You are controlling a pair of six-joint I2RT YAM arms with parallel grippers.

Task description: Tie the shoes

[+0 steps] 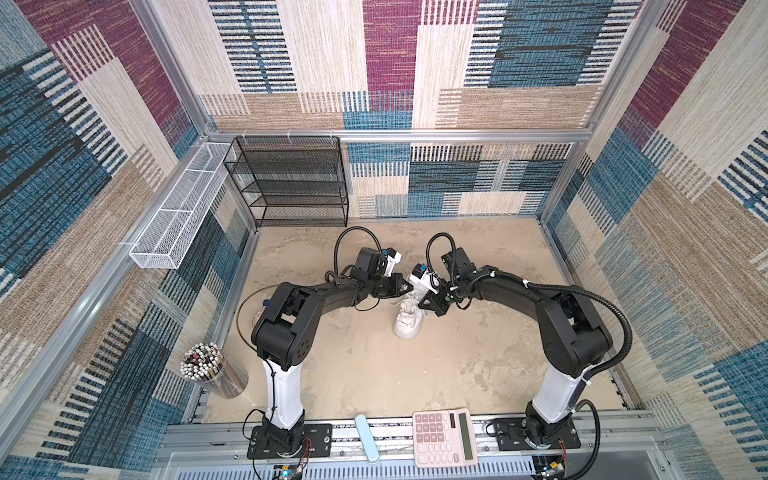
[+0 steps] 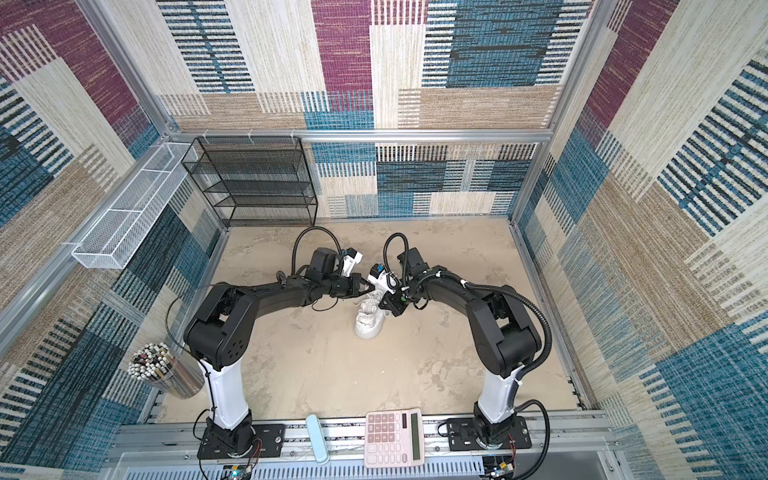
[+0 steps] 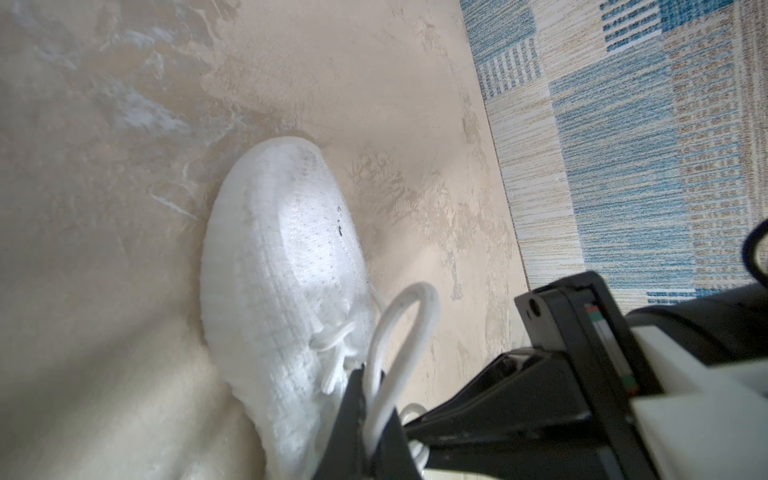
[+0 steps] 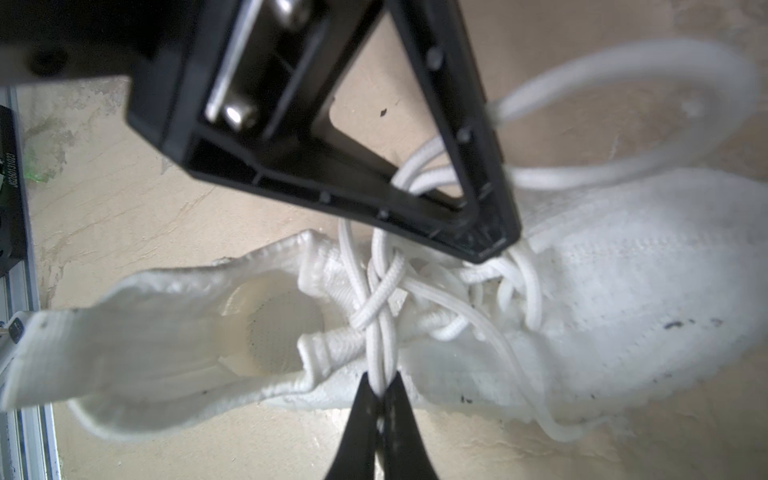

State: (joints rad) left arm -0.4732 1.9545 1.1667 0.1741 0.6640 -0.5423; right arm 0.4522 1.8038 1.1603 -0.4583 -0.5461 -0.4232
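Observation:
The shoes are one white sneaker [image 1: 408, 320] [image 2: 369, 322] on the sandy floor, toe toward the back, between both arms. In the left wrist view my left gripper [image 3: 371, 384] is shut on a loop of white lace [image 3: 401, 320] that stands up beside the sneaker [image 3: 282, 249]. In the right wrist view my right gripper [image 4: 381, 384] is shut on a doubled lace strand [image 4: 380, 345] running out of the crossed laces above the shoe's opening [image 4: 270, 328]. The left gripper [image 4: 492, 245] hangs just over the knot, its loop [image 4: 665, 62] arching away. In both top views the two grippers nearly touch over the shoe.
A pink calculator [image 1: 442, 436] and a pale blue case [image 1: 368, 438] lie on the front rail. A cup of pencils [image 1: 208, 370] stands front left. A black mesh rack [image 1: 291, 183] and a white wire basket [image 1: 178, 220] sit at the back left wall.

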